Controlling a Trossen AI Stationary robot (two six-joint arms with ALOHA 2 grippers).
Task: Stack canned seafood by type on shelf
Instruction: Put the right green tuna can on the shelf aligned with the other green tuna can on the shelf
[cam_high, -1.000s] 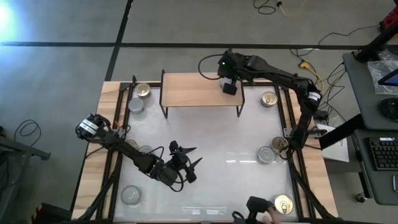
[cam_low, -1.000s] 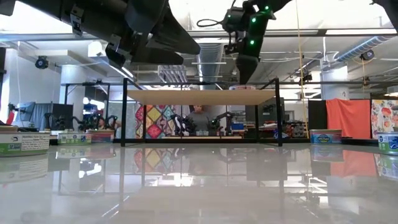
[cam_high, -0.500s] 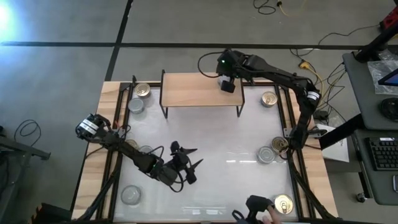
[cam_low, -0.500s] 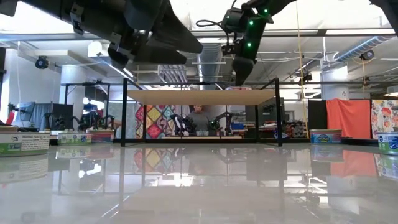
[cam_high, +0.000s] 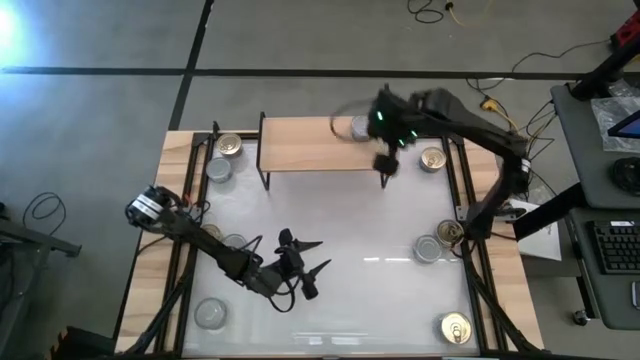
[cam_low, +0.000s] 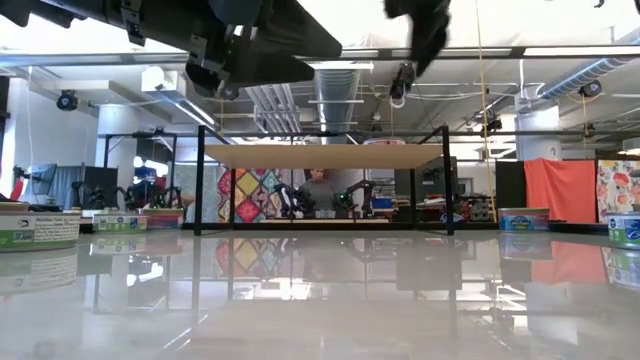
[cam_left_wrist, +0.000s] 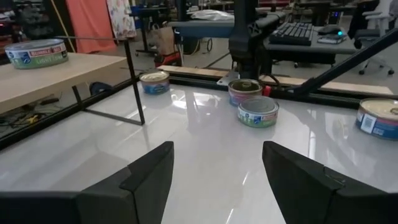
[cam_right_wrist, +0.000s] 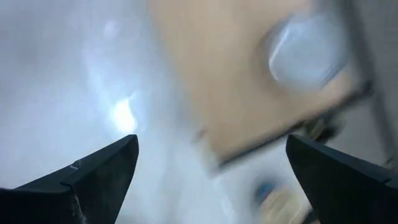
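The shelf (cam_high: 315, 146), a light wooden board on thin black legs, stands at the table's far middle. One silver-lidded tin (cam_high: 352, 128) rests flat on its right part; the left wrist view shows this tin (cam_left_wrist: 36, 53) too, and the right wrist view shows it (cam_right_wrist: 305, 50) blurred. My right gripper (cam_high: 385, 165) is open in the air over the shelf's right near corner, holding nothing. My left gripper (cam_high: 303, 267) is open above the table's near middle, nothing between its fingers (cam_left_wrist: 149, 180). Other tins of canned seafood lie around the table.
At the far left are a gold-lidded tin (cam_high: 230, 146) and a silver one (cam_high: 218, 168). Along the right side are gold tins (cam_high: 432, 158), (cam_high: 452, 232), (cam_high: 455, 327) and a silver tin (cam_high: 430, 248). One more silver tin (cam_high: 210, 313) sits near left. The white middle is bare.
My right gripper, open throughout, has risen from over the shelf's right part and swung toward the table's near right, uncovering the silver tin left on the shelf. A person's hand at the near edge beside the gold tin has withdrawn.
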